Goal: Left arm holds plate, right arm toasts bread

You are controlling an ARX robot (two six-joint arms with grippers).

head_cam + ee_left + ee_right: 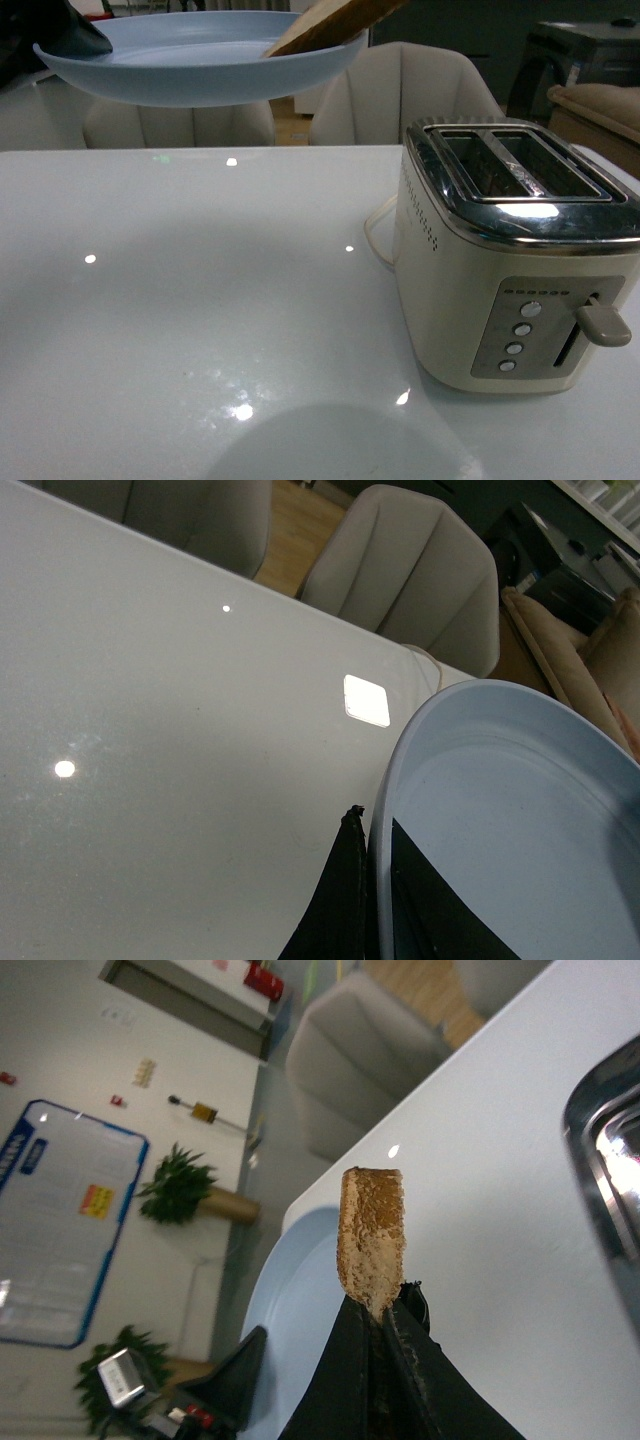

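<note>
- The glossy white tabletop point(200, 300) fills the nearest ground in the front view and reflects several small ceiling lights.
- A cream-coloured two-slot toaster with a chrome top point(450, 300) stands on the tabletop to my right. Both slots point(520, 165) face upward.
- On the toaster's near end panel is a column of four round buttons point(520, 330). Beside them, a cream lever point(603, 325) sits near the upper end of its track.
- A pale cord point(378, 225) leaves the toaster's far left side and lies on the tabletop.
- My left end effector point(375, 825) is clamped on the round, shallow, pale blue plate point(520, 810). One dark finger is outside the rim and the other lies on the inner face.
- The plate is held clear above the tabletop, to the left of the toaster and beyond it.
- My right end effector point(378, 1305) is closed on the half-slice of light brown bread with a tan crust point(372, 1225), pinching its upper end between both fingers.
- The bread is at the plate's right-hand side, tilted, with its free end pointing down and to the left.
- The lower end of the bread shows over the plate in the front view, but I cannot tell whether the two touch.
- Two pale upholstered chairs point(400, 90) stand behind the far edge of the tabletop.
- Dark furniture point(580, 60) stands further back on the right.
</note>
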